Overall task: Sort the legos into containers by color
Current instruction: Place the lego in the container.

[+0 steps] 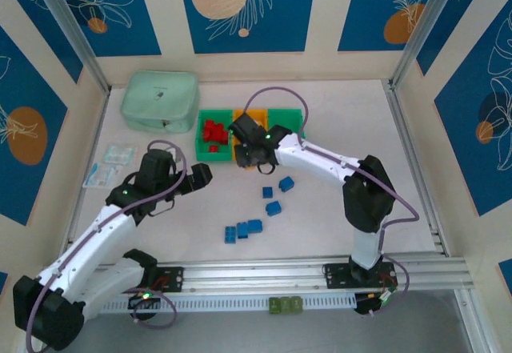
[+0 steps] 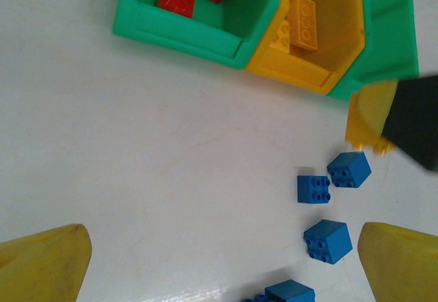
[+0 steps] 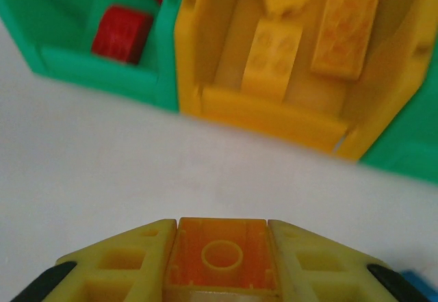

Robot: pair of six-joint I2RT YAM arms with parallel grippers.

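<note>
My right gripper (image 3: 222, 244) is shut on a yellow-orange lego (image 3: 220, 264), just in front of the yellow container (image 3: 274, 110). That container holds yellow legos (image 3: 274, 59) and stands between two green containers. The left green one (image 1: 200, 138) holds red legos (image 1: 213, 131); the right green one (image 1: 286, 118) looks empty. Several blue legos (image 1: 274, 207) lie loose on the table. My left gripper (image 1: 200, 175) hangs open over bare table, left of the blue legos (image 2: 328, 240). The right gripper (image 2: 373, 127) is at the right edge of the left wrist view.
A pale mint zippered pouch (image 1: 160, 101) lies at the back left. Clear plastic packets (image 1: 112, 165) sit near the left wall. A metal rail (image 1: 320, 277) runs along the near edge, with a small green object (image 1: 286, 305) below it.
</note>
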